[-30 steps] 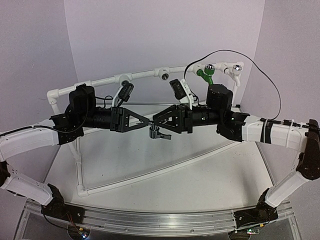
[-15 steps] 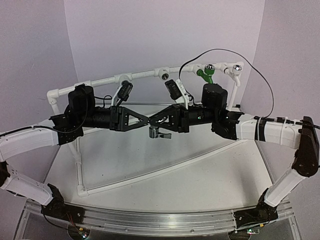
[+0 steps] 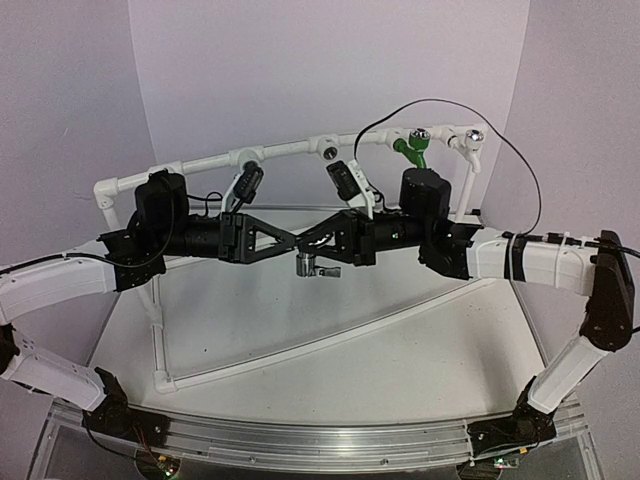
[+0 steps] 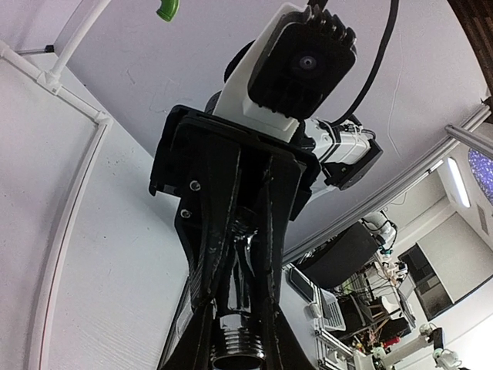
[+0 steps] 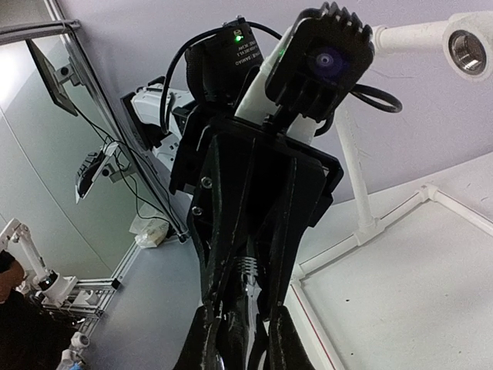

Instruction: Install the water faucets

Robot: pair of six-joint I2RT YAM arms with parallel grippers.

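Since a second ago the right arm has slid left, and the right gripper [image 3: 312,238], then partly apart, has closed down narrow; the left gripper [image 3: 292,243] has barely shifted. Both grippers meet tip to tip high over the middle of the table [image 3: 350,370], their fingers overlapping, and both pinch the one silver faucet [image 3: 314,265], which hangs just below the meeting point, well clear of the tabletop. From the left wrist, the faucet's threaded end [image 4: 233,343] shows at the bottom edge, with the chrome body running up between the right gripper's narrow fingers. From the right wrist, a short ribbed stretch of chrome sits squeezed between the left gripper's fingers. Three faucets show in all: the silver one held in the air, one green faucet [image 3: 410,150], and one white faucet [image 3: 470,150]. The green and white ones sit side by side at the right end of the single white pipe frame [image 3: 200,162], which curves along the back of the table. One chrome-rimmed socket [image 3: 327,151] faces out at the middle of the frame's top rail, just behind and above the joined grippers. Two arms are in view, one reaching in from each side.
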